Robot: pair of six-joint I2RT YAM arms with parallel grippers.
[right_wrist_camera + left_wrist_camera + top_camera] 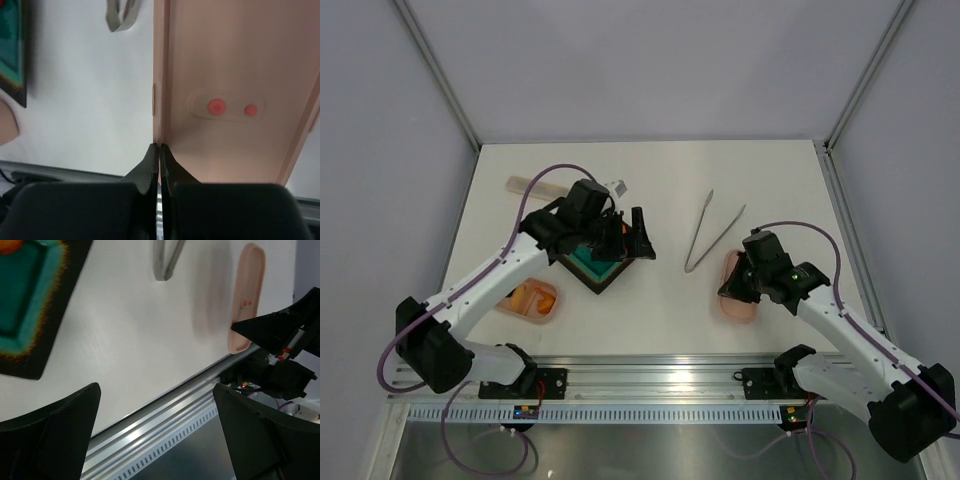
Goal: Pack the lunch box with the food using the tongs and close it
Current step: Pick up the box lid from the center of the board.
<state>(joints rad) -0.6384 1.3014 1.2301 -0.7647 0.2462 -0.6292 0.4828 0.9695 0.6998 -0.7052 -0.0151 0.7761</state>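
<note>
Right gripper (pixel 159 149) | I am pinching its jaws tight on the wall of the salmon-pink oval plastic lunch box shell (pixel 235 75) | slim silver metal tongs (pixel 713 232) lying at its 11 o'clock | my left gripper (pixel 155 395) gaping wide above the dark teal-centred square tray (pixel 603 287)

White tabletop (pixel 660 310) occupies frame centre; pale grey walls (pixel 650 60) enclose it; aluminium rail (pixel 660 366) spans the lower edge.

Robotics lab: a bench-top test cell.
Shown by plain pale wall panels (pixel 650 60) set in aluminium frame posts (pixel 438 75), a white bench (pixel 660 310) edged with a slotted aluminium rail (pixel 650 372), a left arm (pixel 490 280) and a right arm (pixel 850 330) bolted along that rail, and purple cables (pixel 563 168) looping off both.
</note>
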